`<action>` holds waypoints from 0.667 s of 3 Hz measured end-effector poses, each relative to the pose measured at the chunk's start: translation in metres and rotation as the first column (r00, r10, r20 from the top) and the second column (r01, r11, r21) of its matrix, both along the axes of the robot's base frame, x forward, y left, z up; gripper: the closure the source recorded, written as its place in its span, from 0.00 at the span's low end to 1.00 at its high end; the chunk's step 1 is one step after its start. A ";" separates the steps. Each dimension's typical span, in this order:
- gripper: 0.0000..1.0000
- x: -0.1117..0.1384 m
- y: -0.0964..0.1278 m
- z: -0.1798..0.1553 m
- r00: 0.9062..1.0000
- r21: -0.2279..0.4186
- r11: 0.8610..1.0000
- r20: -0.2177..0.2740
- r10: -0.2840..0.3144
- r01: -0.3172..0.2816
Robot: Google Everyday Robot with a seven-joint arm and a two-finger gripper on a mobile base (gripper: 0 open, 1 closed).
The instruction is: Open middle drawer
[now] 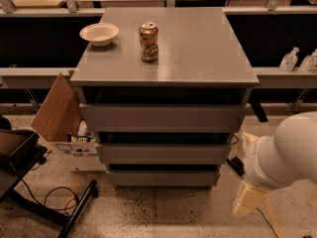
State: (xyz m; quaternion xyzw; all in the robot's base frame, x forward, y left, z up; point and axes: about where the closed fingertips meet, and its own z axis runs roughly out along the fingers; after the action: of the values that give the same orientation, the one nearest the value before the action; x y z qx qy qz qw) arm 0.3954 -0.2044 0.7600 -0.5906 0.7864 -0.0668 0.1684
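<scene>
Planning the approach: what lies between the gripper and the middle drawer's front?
In the camera view, the gripper hangs low right of the middle drawer; between them lies a small black object on the floor beside the cabinet.
</scene>
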 end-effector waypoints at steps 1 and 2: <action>0.00 0.030 0.009 -0.053 0.999 -0.038 0.999 0.050 -0.002 0.004; 0.00 0.066 0.015 -0.086 0.998 -0.054 0.999 0.068 -0.006 0.010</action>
State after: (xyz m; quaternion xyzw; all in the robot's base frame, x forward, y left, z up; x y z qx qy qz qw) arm 0.4617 -0.1891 0.6738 -0.5891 0.7805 -0.1085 0.1786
